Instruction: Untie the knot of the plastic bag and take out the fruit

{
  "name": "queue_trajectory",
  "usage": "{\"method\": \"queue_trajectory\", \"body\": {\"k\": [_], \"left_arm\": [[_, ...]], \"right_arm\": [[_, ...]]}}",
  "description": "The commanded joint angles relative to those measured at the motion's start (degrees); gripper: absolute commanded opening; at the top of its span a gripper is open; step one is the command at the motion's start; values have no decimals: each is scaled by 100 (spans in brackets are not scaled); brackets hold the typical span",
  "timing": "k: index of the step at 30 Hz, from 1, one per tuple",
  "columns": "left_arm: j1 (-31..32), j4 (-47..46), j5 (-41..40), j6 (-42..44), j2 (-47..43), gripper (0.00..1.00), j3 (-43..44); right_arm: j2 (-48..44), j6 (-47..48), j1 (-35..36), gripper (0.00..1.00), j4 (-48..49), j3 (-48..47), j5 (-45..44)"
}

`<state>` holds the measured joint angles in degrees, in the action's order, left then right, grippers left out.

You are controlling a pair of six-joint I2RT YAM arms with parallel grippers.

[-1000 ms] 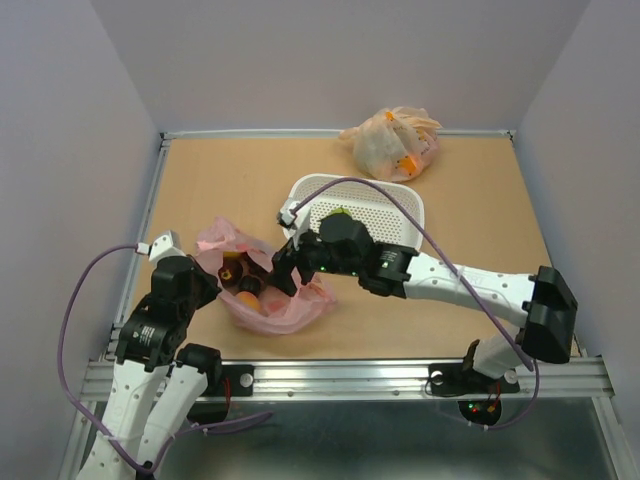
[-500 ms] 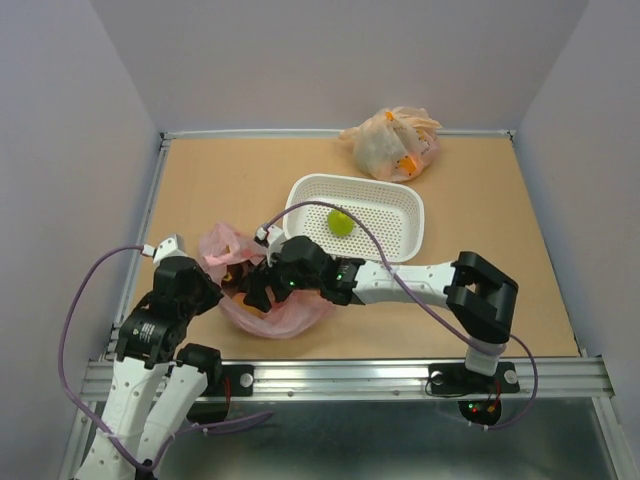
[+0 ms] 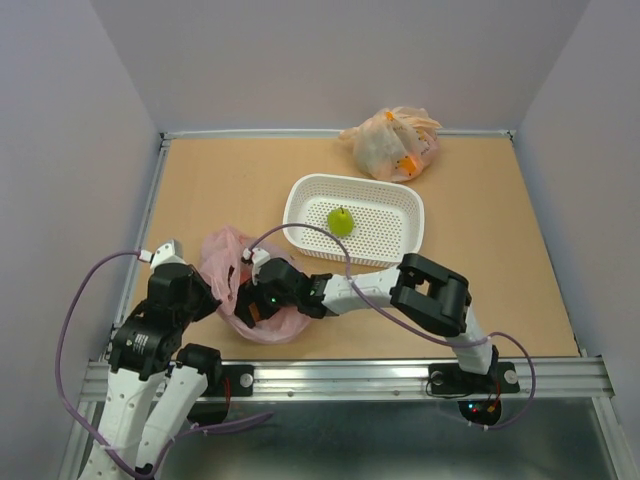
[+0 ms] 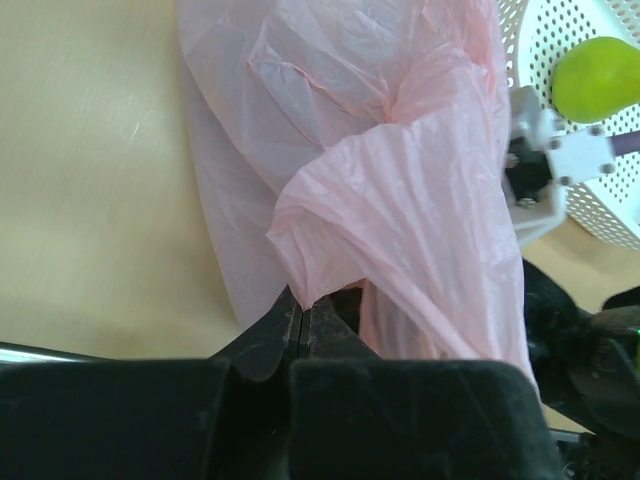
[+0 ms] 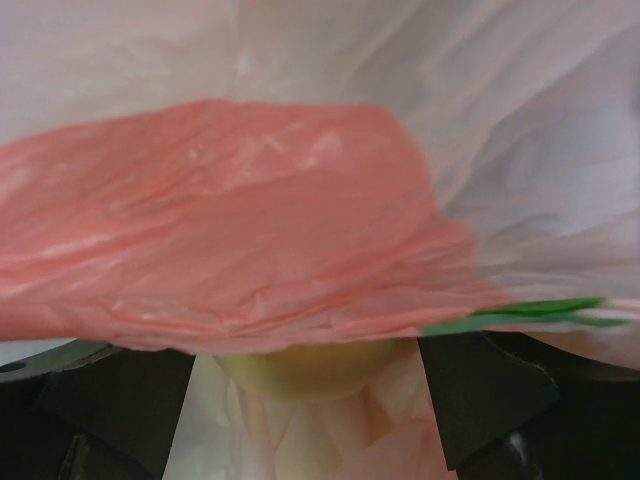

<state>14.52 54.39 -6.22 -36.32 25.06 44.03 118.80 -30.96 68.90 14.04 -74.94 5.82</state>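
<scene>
The pink plastic bag (image 3: 243, 262) lies crumpled near the table's front left. My left gripper (image 3: 210, 298) is shut on a fold of its edge (image 4: 300, 297) and holds the thin plastic (image 4: 400, 200) up. My right gripper (image 3: 250, 306) is pushed into the bag's mouth. In the right wrist view its fingers (image 5: 490, 395) stand wide apart under a sheet of pink plastic (image 5: 230, 220). A yellow fruit (image 5: 300, 362) sits between them with gaps on both sides. A green fruit (image 3: 341, 221) lies in the white basket (image 3: 400, 200). The knot is out of view.
A pale orange-beige bag (image 3: 392, 142) with fruit inside sits at the far edge behind the basket. The right arm's forearm and purple cable (image 3: 330, 245) stretch across the front of the table just before the basket. Grey walls close in the table on three sides.
The right gripper left the green fruit in the basket and swung left and nearer into the pink bag. The left gripper kept its hold on the bag's edge.
</scene>
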Motion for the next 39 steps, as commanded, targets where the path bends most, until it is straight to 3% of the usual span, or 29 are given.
{"method": "queue_trajectory", "body": {"k": [1,5,6,9,12,21,31,35,39], "left_arm": [[-20,10,68,-16,-63,0,132],[-20,-51,77,-16,-80,0,106],[-20,-60,51,1,-80,0,114],[-20,-113,-107,28,-19,0,184],[-20,-148,-344,63,104,0,290],[-20,-315,-776,177,553,0,457],[-20,-605,-583,230,500,0,-70],[-28,-649,-547,248,360,0,-140],[-20,-667,-530,292,289,0,-167]], "right_arm": [[134,-68,114,89,380,-399,59],[-58,11,150,72,511,-259,24],[-137,107,141,54,520,-206,-28],[-524,370,150,28,521,31,-177],[-953,608,150,15,389,321,-301],[-2264,1337,141,9,-59,1217,-547],[-3847,1900,-8,3,-121,1552,-2848],[-3935,2015,-447,4,-130,1657,-3473],[-3707,1778,-1376,4,-112,1763,-2993]]}}
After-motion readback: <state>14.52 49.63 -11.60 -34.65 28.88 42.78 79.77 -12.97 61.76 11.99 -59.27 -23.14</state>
